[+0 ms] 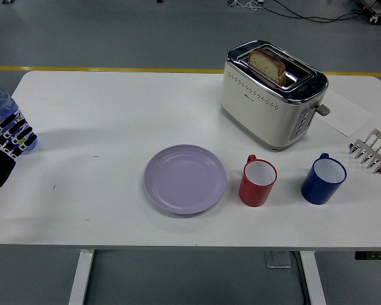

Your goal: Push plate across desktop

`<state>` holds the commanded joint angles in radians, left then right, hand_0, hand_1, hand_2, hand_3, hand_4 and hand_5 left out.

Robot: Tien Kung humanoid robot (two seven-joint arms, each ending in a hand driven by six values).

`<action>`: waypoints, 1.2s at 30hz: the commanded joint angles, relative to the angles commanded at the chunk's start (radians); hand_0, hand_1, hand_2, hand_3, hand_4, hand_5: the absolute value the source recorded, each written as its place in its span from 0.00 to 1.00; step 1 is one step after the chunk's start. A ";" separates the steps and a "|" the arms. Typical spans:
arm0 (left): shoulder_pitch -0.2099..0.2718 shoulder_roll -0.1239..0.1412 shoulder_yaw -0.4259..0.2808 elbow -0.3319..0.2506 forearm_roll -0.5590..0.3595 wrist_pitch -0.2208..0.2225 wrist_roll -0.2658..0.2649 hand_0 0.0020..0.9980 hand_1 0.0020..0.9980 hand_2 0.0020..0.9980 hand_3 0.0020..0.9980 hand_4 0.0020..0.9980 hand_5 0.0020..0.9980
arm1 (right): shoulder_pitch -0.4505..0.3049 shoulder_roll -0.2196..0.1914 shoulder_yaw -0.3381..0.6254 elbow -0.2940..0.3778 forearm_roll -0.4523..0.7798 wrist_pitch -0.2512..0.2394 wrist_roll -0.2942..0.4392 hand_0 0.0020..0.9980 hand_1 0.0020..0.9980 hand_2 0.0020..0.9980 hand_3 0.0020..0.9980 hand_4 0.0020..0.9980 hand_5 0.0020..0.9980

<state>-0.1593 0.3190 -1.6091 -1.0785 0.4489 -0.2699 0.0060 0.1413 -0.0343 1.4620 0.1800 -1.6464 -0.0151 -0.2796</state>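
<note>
The lilac plate is seen untouched near the middle of the bench's near edge, well apart from the left hand at the left edge, whose fingers are spread and hold nothing. The red mug stands just beside the plate's right rim, so a rightward push would likely knock it. A water bottle just beside the hand could be clipped. The plate looks smooth, round, shallow; the toaster is glossy cream and chrome.
</note>
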 joint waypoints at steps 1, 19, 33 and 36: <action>0.000 0.000 -0.001 0.000 -0.005 -0.004 0.004 0.79 0.86 0.87 0.67 0.67 1.00 | 0.001 0.000 -0.001 0.000 0.000 0.000 0.000 0.64 0.62 0.66 0.59 0.39 0.18; -0.010 -0.002 0.006 0.003 0.171 0.126 -0.078 0.42 0.55 0.57 0.62 0.58 1.00 | 0.012 0.001 -0.005 0.000 0.007 0.000 0.000 0.64 0.62 0.66 0.59 0.39 0.18; -0.008 -0.009 0.004 0.003 0.181 0.121 -0.079 0.56 0.60 0.60 0.63 0.53 1.00 | 0.018 0.002 0.001 0.000 0.000 0.000 0.002 0.64 0.63 0.66 0.59 0.39 0.18; -0.007 -0.011 0.002 0.000 0.191 0.121 -0.083 0.56 0.60 0.60 0.63 0.53 1.00 | 0.019 0.002 0.002 0.000 -0.003 0.000 0.002 0.64 0.63 0.66 0.59 0.39 0.18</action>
<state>-0.1667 0.3085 -1.6067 -1.0789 0.6400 -0.1491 -0.0767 0.1598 -0.0322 1.4643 0.1800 -1.6494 -0.0147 -0.2778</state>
